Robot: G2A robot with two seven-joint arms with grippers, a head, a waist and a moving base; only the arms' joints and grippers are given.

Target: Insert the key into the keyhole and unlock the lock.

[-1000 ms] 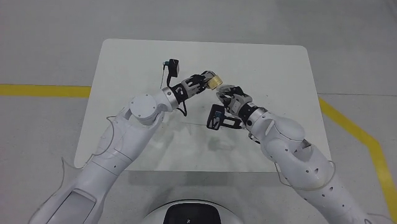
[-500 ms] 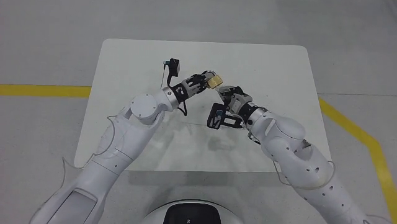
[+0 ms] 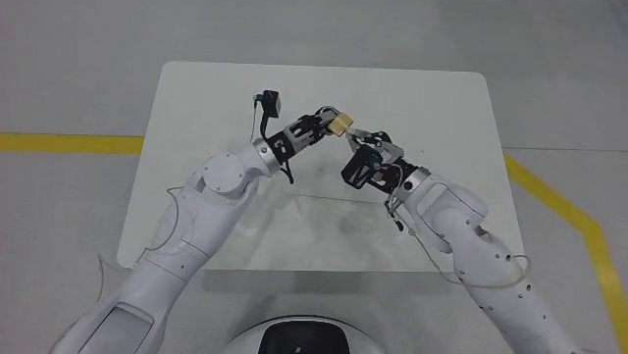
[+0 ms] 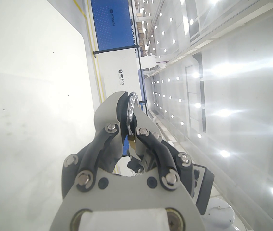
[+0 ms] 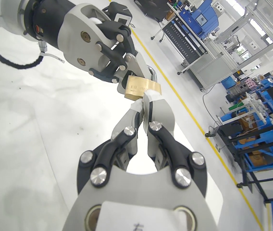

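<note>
gold lock (image 5: 142,88), silver shackle (image 5: 153,72) — white table (image 3: 432,99)

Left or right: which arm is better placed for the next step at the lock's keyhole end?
Right, probably. The right gripper is shut, fingers at the bottom edge of the brass lock; the left gripper clamps the shackle, seemingly only steadying it.

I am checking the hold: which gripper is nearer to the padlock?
Left. The left gripper clamps the padlock by its shackle; the right gripper, shut, is at the brass body's underside.
</note>
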